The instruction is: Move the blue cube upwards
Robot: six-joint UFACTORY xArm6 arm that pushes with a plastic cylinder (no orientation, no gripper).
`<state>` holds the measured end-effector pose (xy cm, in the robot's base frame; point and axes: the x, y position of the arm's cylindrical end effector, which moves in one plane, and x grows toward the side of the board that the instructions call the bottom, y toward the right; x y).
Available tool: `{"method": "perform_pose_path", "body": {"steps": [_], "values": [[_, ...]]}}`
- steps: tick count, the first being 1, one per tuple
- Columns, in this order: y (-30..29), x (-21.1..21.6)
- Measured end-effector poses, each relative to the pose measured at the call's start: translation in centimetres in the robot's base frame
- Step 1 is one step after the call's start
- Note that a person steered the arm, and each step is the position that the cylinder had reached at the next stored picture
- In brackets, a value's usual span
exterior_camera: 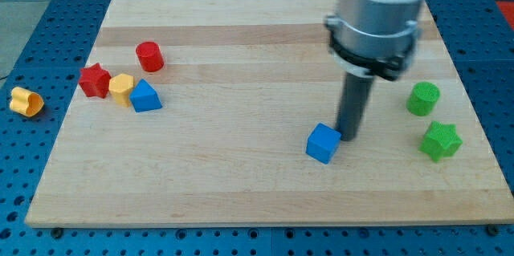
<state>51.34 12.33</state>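
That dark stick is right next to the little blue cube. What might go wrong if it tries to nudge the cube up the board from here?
My tip sits at the blue cube's upper right corner, not below it. Pushing from here would likely send the cube toward the view's left or bottom instead of upwards.

The cube lies turned, corner toward the tip, so an off-centre push may spin it away.

Circling round to the cube's lower side, the tip could clip it.

blue cube (323, 143) small, solid blue, sits flat on the wooden board, turned so its corners point at the view's top and bottom; lies just to the view's left and slightly below my tip (348, 136), its upper right corner touching or nearly touching it
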Motion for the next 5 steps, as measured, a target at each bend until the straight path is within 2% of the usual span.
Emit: {"method": "perform_pose_path", "body": {"steps": [1, 2, 3, 4, 5], "values": [[1.7, 2.5], [-8.3, 2.4], [-18.2, -2.5], [-11.6, -1.2], [-10.0, -0.4]]}}
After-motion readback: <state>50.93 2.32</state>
